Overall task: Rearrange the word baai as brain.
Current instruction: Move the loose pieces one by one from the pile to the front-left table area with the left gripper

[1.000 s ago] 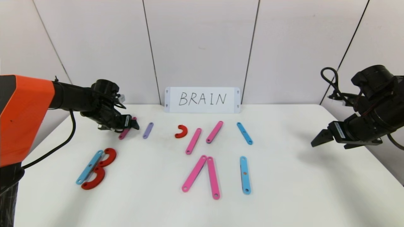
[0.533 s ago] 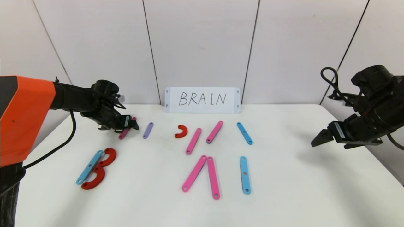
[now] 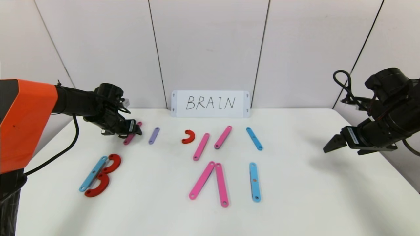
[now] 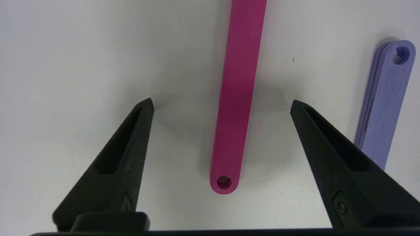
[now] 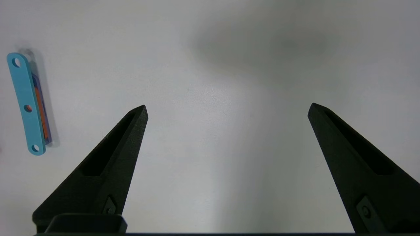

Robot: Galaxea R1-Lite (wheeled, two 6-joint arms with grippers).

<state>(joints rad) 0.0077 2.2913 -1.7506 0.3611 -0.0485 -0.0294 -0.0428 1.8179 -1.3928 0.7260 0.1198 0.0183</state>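
Note:
The word lies in flat pieces on the white table [image 3: 295, 203]. A blue bar [image 3: 93, 173] with two red arcs [image 3: 110, 164] forms a B at the front left. Two pink bars [image 3: 200, 180] meet in an inverted V at the front middle, beside a blue bar [image 3: 254, 181]. My left gripper [image 3: 138, 130] is open over a short magenta bar [image 3: 128, 139]; that bar [image 4: 238, 95] lies between its fingers without touching them. A purple bar [image 3: 153, 135] lies next to it, also in the left wrist view [image 4: 384, 105]. My right gripper [image 3: 329, 144] is open and empty, off at the right.
A red arc [image 3: 188, 136], two pink bars [image 3: 201, 146] [image 3: 223, 137] and a blue bar [image 3: 254, 138] lie in the back row. The white BRAIN card [image 3: 210, 103] stands against the wall. The right wrist view shows a blue bar [image 5: 26, 103] far off.
My left gripper has started to close over the magenta bar. The pieces and the right arm have not moved.

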